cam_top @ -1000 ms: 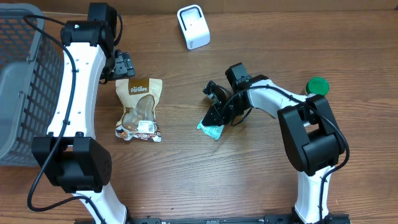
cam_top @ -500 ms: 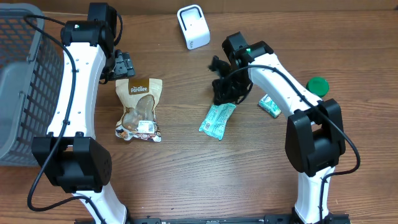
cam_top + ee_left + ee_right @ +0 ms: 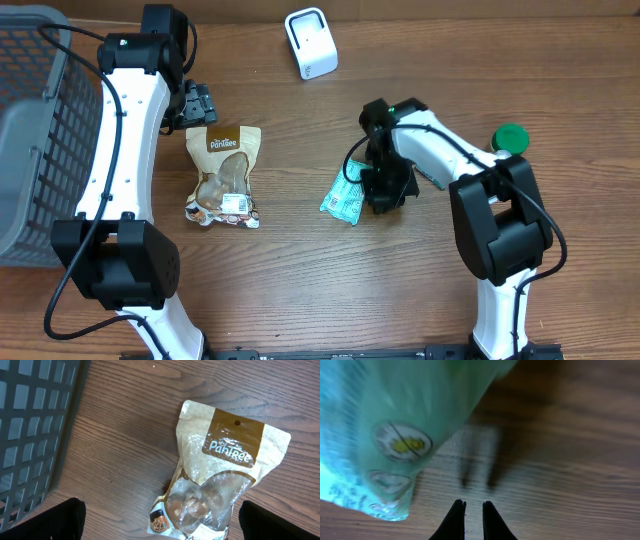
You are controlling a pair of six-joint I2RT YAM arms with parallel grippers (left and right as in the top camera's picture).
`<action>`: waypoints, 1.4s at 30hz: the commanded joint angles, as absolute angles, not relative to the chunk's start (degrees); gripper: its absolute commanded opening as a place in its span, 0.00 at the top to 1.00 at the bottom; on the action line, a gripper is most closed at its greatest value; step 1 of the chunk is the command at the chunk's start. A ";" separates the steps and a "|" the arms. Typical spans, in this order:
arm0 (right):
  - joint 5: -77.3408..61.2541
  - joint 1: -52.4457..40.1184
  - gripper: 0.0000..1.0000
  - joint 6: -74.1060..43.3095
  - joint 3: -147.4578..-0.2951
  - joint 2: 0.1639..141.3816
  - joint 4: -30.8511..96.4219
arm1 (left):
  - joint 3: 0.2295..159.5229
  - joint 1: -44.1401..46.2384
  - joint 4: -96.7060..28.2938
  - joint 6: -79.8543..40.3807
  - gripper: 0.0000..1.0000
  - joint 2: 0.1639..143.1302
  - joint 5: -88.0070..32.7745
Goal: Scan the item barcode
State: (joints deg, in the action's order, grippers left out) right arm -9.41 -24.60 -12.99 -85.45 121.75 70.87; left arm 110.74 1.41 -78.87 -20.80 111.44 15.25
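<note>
Seen from overhead, the teal packet (image 3: 343,200) lies flat on the table (image 3: 300,290), well apart from the white scanner (image 3: 311,43) at the far edge. The right gripper (image 3: 385,190) sits low just beside the packet's right edge; whether it touches cannot be told. The left gripper (image 3: 197,103) hangs over the top end of a brown snack pouch (image 3: 223,175), near the basket (image 3: 30,150). The left wrist view shows its fingers (image 3: 55,520) spread wide with nothing between them, the pouch lying below. The right wrist view shows the right fingers (image 3: 454,519) almost together with a thin gap, gripping nothing, the packet up and left of them on the wood. The packet looks light, thin, soft and slick, likely to buckle or slide; a pinch across a sealed end seems the safest hold.
</note>
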 commanded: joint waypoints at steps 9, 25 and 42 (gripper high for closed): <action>-13.15 -32.97 0.88 -14.17 -81.84 120.62 61.45 | 111.74 1.52 -78.85 -20.58 0.00 110.89 15.44; -13.32 -35.09 0.75 -13.54 -81.89 120.60 58.37 | 111.74 1.52 -78.85 -20.58 0.01 110.89 15.44; -15.07 -29.43 0.41 -8.91 -92.14 112.57 66.04 | 111.74 1.52 -78.85 -20.58 0.00 110.89 15.44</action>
State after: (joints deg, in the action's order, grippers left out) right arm -15.55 -32.34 -9.91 -90.56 115.85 66.76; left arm 110.74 1.41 -78.85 -20.80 111.44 15.27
